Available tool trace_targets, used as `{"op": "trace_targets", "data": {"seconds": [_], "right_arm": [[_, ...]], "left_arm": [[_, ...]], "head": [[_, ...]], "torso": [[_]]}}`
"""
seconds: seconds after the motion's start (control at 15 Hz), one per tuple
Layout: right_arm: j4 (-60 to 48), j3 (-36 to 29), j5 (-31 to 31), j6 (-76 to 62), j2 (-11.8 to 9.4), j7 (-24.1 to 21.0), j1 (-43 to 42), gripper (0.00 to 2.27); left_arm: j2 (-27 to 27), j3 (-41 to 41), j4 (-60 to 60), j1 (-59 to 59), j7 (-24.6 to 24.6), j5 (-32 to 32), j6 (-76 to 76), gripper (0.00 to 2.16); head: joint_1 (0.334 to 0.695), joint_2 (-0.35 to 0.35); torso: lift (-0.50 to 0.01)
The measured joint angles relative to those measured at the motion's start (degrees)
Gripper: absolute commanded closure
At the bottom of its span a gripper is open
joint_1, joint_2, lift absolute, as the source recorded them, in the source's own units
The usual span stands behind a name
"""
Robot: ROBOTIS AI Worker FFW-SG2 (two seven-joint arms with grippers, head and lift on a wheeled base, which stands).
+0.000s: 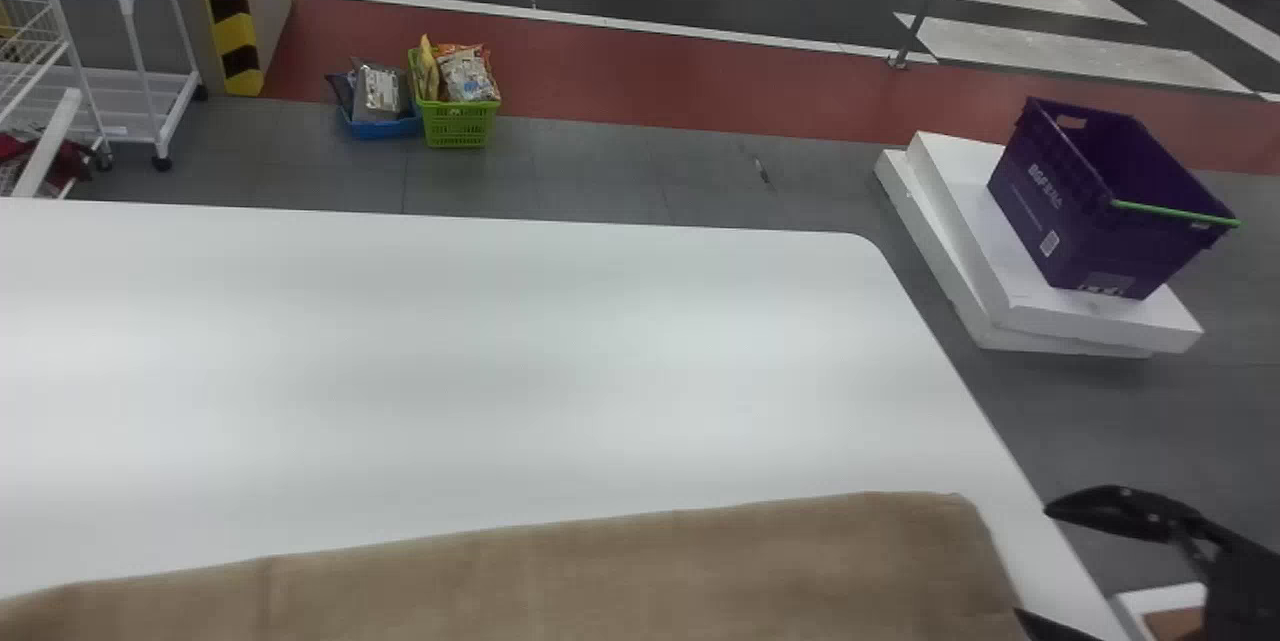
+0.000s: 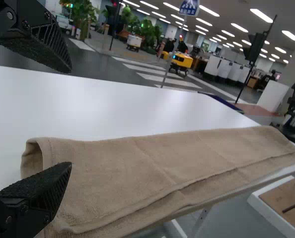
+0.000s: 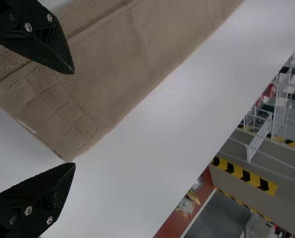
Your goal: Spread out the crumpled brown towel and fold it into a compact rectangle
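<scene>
Right gripper (image 3: 74, 118) spread, empty, near one end of brown towel (image 2: 137, 168); left gripper (image 2: 71, 117) likewise, near other. Folded lengthwise along table (image 1: 480, 351), presumably giving both arms ends to pinch.

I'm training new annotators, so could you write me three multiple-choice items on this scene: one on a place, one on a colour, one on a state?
1. Where is the purple crate?
A) on the table
B) on white slabs
C) on the wheeled rack

2. What colour is the basket right beside the blue basket?
A) red
B) white
C) green

3. How does the brown towel lie?
A) as a long, layered strip
B) crumpled in a ball
C) draped over the crate

1: B, the head view shows it standing on the stacked slabs.
2: C, its green side shows below the packets.
3: A, the left wrist view shows its long shape and layered edges.
</scene>
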Motion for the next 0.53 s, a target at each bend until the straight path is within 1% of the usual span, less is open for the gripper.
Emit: {"op": "trace_targets", "data": {"seconds": [0.07, 0.2, 0.33, 0.53], "right_arm": [[-0.80, 1.40, 2.49, -0.22, -0.24, 0.00, 0.20, 0.22], [-2.27, 3.47, 6.48, -0.71, -1.41, 0.00, 1.07, 0.28], [-3.51, 4.06, 7.42, -0.52, -2.09, 0.00, 1.46, 0.29], [-4.60, 6.00, 7.51, -0.36, -2.09, 0.00, 2.43, 0.29]], "left_arm": [[-0.03, -0.41, 0.73, -0.15, 0.17, 0.18, 0.34, 0.18], [-0.23, -0.72, 1.88, -0.24, 0.25, 0.28, 0.14, 0.18], [-0.29, -0.67, 2.23, -0.04, 0.20, 0.56, -0.46, 0.18], [-0.46, -0.57, 2.55, 0.58, -0.27, 2.43, -0.63, 0.22]], "head": [[0.695, -0.164], [0.695, -0.154], [0.695, -0.151], [0.695, -0.124]], "torso": [[-0.127], [-0.127], [-0.127], [-0.127]]}}
